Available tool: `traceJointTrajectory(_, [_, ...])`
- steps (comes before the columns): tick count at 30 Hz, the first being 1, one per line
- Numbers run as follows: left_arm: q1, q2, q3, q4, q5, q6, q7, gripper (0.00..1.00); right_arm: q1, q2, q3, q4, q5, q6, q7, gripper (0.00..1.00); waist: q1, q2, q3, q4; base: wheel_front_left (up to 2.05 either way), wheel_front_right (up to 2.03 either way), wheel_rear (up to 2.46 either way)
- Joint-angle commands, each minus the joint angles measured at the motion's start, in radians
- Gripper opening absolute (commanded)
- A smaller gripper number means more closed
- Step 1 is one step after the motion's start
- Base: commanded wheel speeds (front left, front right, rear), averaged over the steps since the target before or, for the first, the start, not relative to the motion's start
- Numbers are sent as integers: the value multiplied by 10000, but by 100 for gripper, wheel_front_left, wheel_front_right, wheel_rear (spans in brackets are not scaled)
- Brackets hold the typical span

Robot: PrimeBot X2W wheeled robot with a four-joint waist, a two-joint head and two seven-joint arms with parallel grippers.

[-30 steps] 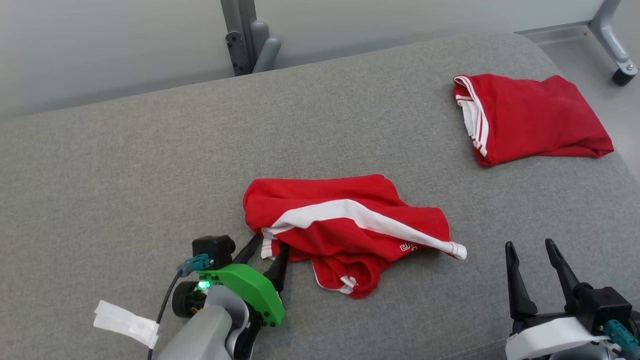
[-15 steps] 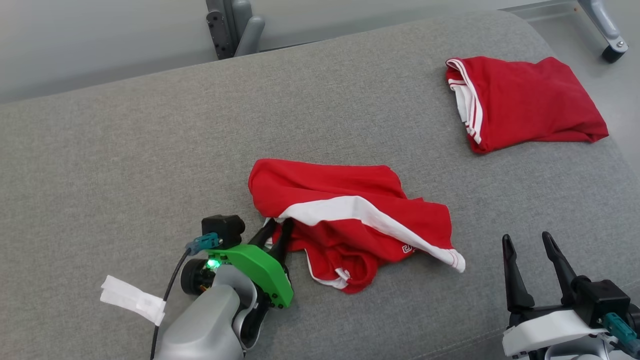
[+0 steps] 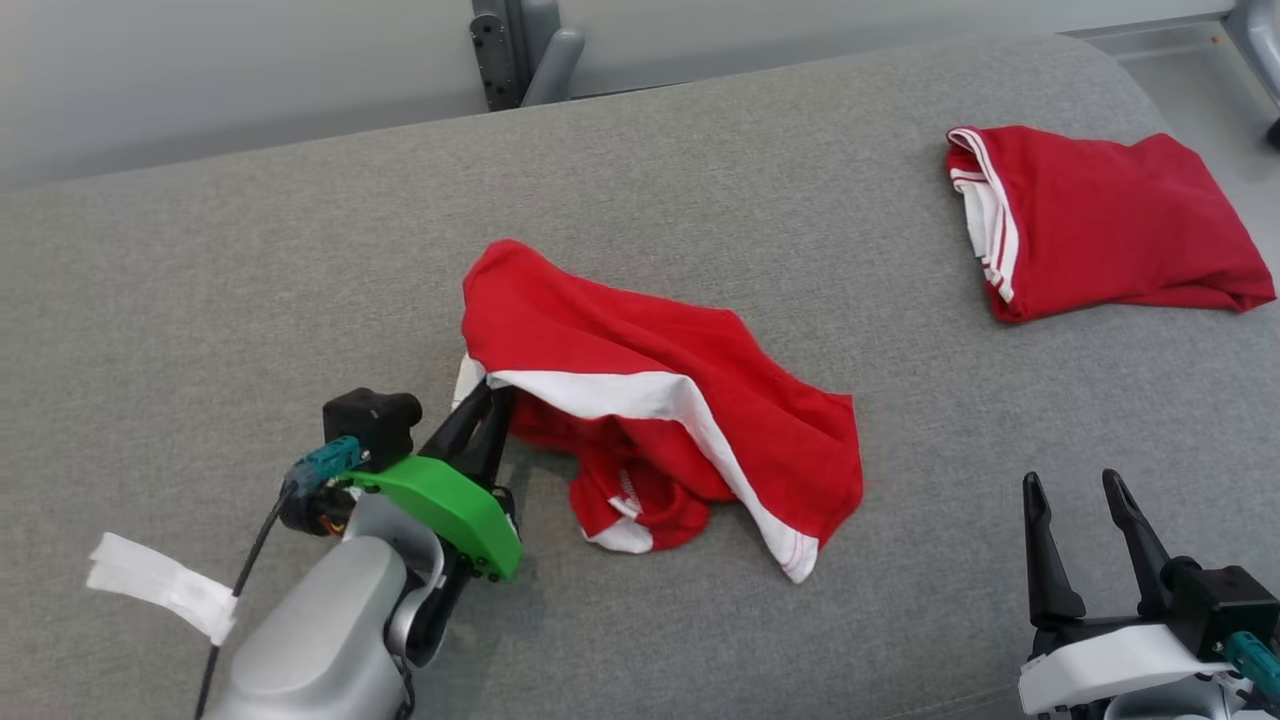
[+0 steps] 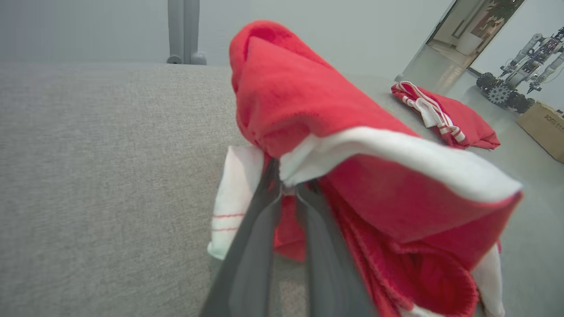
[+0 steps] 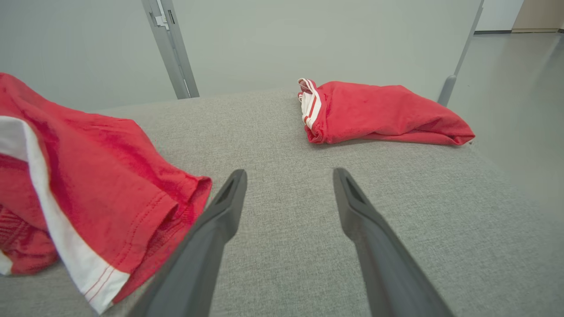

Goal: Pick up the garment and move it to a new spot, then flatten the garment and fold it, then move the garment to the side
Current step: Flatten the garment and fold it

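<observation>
The garment (image 3: 680, 400) is a crumpled red shirt with white bands, lying mid-surface with its left edge raised. My left gripper (image 3: 488, 398) is shut on that white-trimmed left edge. In the left wrist view the two fingers (image 4: 260, 237) pinch the cloth, and the garment (image 4: 308, 114) drapes over them. My right gripper (image 3: 1075, 500) stands open at the lower right, apart from the garment, with nothing between its fingers. In the right wrist view the gripper (image 5: 288, 180) points over bare grey fabric, and the garment (image 5: 97, 176) hangs at the left.
A second red garment (image 3: 1100, 225), folded, lies at the far right of the grey padded surface (image 3: 250, 280). It also shows as a folded red garment (image 5: 379, 112) in the right wrist view. Grey frame posts (image 3: 520, 50) stand behind the far edge. A white tag (image 3: 160, 585) hangs off my left arm.
My left gripper has shut on the garment's left edge and lifted it, so the cloth now stands up and drapes rightward. The head camera has shifted. The right gripper stays open.
</observation>
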Motion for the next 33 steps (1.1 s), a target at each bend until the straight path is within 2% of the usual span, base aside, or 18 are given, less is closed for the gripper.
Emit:
traceJointTrajectory(1, [30,270,2,-358,244,196,120,0,139,-25,-26,-12,7,-11,-26,100,0,47,-127,258,0,0,0])
traceJointTrajectory(5, [-19,1194,-172,-2273,850,1138,963,0,197,-26,-57,23,18,-11,-26,100,0,47,-274,522,0,0,0])
traceJointTrajectory(9, [127,2214,-525,-4690,1680,2258,2327,0,258,-26,-19,69,93,-11,-26,100,0,47,-368,644,0,0,0])
traceJointTrajectory(11, [241,2579,-811,-5802,2112,2705,3082,0,288,-26,2,99,137,-11,-26,100,0,47,-391,661,0,0,0])
traceJointTrajectory(13, [295,2673,-1091,-6727,2346,3040,3716,0,259,-23,67,117,194,-11,-26,100,0,47,-363,650,0,0,0])
traceJointTrajectory(17, [473,2337,-1777,-7177,2560,3243,4493,0,70,-25,222,154,245,-11,-26,100,0,47,-227,543,0,0,0])
traceJointTrajectory(20, [490,2050,-2167,-6904,2655,3091,4615,0,3,-28,259,163,265,-11,-26,100,0,47,-142,469,0,0,0])
traceJointTrajectory(22, [543,1662,-2415,-6507,2529,2919,4546,0,-37,-28,232,181,244,-11,-26,100,0,47,-62,405,0,0,0])
traceJointTrajectory(23, [509,1553,-2558,-6277,2572,2809,4484,6,-56,-25,229,195,232,-11,-26,100,0,47,-29,367,0,0,0])
traceJointTrajectory(24, [529,1348,-2597,-6083,2490,2739,4384,37,-70,-25,230,203,222,-11,-26,100,0,47,4,328,0,0,0])
traceJointTrajectory(25, [512,1214,-2661,-5837,2488,2667,4290,89,-77,-26,216,212,223,-11,-26,100,0,47,31,298,0,0,0])
traceJointTrajectory(26, [465,1144,-2760,-5601,2530,2601,4237,100,-79,-26,198,223,230,-11,-26,100,0,47,55,269,0,0,0])
traceJointTrajectory(28, [471,906,-2752,-5297,2385,2512,4074,100,-78,-26,171,232,255,-11,-26,100,0,47,86,235,0,0,0])
traceJointTrajectory(33, [567,739,-2779,-4892,2016,2143,3881,100,2,-26,181,284,304,-11,-24,100,0,47,109,187,0,0,0])
